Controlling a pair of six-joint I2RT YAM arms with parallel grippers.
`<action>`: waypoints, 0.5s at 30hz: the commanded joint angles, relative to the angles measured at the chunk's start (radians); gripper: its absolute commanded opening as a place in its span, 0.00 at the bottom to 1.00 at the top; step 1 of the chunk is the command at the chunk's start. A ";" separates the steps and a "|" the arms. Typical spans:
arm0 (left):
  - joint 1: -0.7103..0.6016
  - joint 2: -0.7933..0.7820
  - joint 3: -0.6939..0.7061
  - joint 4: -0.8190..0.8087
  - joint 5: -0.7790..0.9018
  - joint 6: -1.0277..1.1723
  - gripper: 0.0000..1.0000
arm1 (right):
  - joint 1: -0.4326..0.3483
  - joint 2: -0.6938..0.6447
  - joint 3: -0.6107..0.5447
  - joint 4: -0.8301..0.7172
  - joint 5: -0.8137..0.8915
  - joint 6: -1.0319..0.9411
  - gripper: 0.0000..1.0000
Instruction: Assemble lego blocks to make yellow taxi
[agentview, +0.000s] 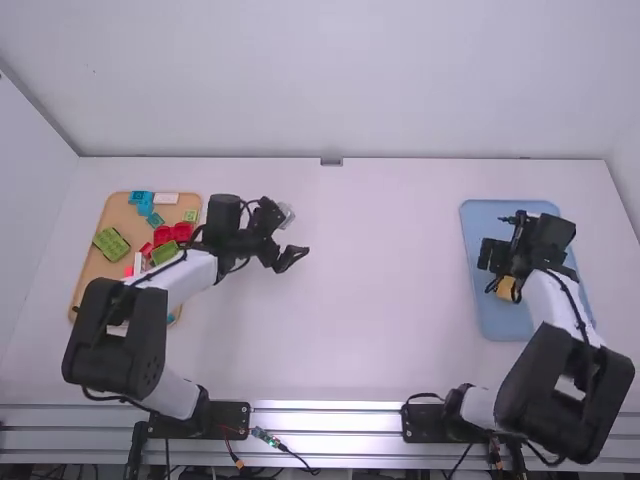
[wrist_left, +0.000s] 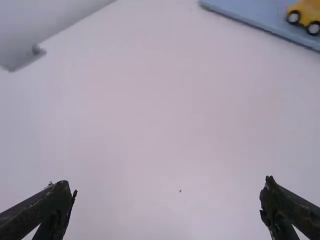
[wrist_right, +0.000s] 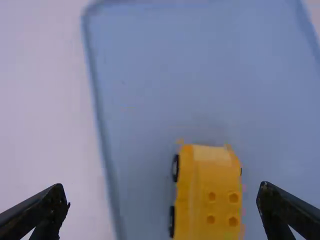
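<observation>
Above the table left of the middle, my left gripper (agentview: 296, 234) stands open and holds nothing; in its wrist view the left gripper (wrist_left: 170, 189) has its fingers wide apart over bare table. Over the blue tray (agentview: 492, 325) is my right gripper (agentview: 488, 268). Its own view shows the right gripper (wrist_right: 164, 194) open, with the yellow car (wrist_right: 210, 175) between and beyond its separated fingers, untouched. The yellow car (agentview: 507, 289) rests on the tray, partly covered by the right gripper in the high view. Black wheels show on the yellow car (wrist_left: 303, 14) in the left wrist view.
At the left, an orange tray (agentview: 88, 262) holds several loose blocks, among them a green block (agentview: 111, 244), a red block (agentview: 181, 232) and a blue block (agentview: 141, 199). The left arm passes over its right part. A white wall stands behind the table.
</observation>
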 joint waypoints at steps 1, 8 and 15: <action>-0.043 -0.021 0.084 -0.062 -0.228 -0.154 0.99 | 0.063 -0.068 0.048 -0.050 0.036 0.040 1.00; -0.132 -0.021 0.294 -0.371 -0.513 -0.340 0.99 | 0.300 -0.176 0.082 -0.160 0.036 0.039 1.00; -0.139 -0.021 0.380 -0.518 -0.594 -0.510 0.99 | 0.533 -0.193 0.095 -0.231 0.036 0.058 1.00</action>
